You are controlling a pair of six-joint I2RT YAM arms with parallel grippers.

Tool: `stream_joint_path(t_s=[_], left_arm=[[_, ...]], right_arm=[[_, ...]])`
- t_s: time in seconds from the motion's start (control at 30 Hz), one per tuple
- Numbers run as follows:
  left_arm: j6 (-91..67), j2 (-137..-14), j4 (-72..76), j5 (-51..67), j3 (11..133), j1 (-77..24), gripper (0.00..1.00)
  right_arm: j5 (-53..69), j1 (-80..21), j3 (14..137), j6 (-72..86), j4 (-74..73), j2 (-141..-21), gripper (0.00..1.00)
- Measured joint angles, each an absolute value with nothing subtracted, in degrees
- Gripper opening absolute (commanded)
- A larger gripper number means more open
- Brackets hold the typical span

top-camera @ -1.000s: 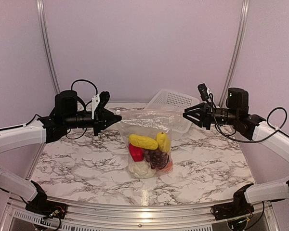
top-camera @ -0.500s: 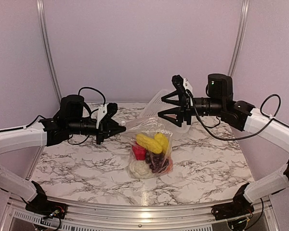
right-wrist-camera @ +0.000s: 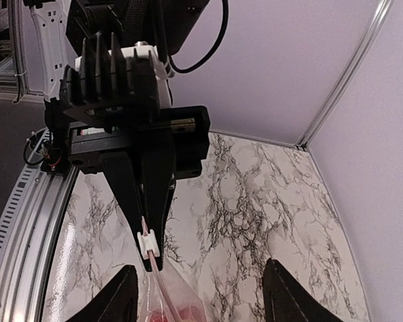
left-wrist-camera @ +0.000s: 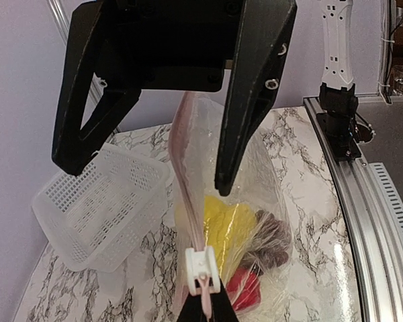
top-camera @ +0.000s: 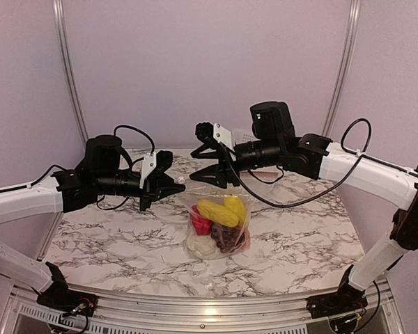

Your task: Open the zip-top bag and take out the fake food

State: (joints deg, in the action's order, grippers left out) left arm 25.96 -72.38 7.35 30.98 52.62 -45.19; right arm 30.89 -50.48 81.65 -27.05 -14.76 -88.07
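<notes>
Right claw — spread wide — partly screens the white basket beside the zip-top bag.

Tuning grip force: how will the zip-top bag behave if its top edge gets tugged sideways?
Probably floppy: the zip-top bag crinkles and sags below the left pincer. Likely bottom-heavy: the fake food pools low, on the table. Its glossy film might slip from the closed left pincer.

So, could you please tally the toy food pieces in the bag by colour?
Yellow fruits: 2
Red apple: 1
Dark purple grape bunch: 1
White lumpy piece: 1
Orange piece: 1, mostly hidden
Total: 6, all inside the zip-top bag
</notes>
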Motion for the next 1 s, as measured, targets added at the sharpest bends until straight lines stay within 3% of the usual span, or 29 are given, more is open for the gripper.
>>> stream_joint_path(t_s=[0.43, 0.63, 1.0], left_arm=[[25.93, -72.38, 7.44, 30.52, 52.62, -45.56, 0.00], [25.30, -72.38, 7.55, 30.37, 52.62, -45.56, 0.00], [23.68, -72.38, 8.67, 29.28, 52.62, -45.56, 0.00]], right_arm=[[30.92, -53.76, 84.60, -30.09, -17.80, -92.38, 0.43], [30.89, -53.80, 84.62, -30.09, -18.02, -92.84, 0.27], [30.55, -53.80, 85.38, -29.85, -18.17, -92.90, 0.07]])
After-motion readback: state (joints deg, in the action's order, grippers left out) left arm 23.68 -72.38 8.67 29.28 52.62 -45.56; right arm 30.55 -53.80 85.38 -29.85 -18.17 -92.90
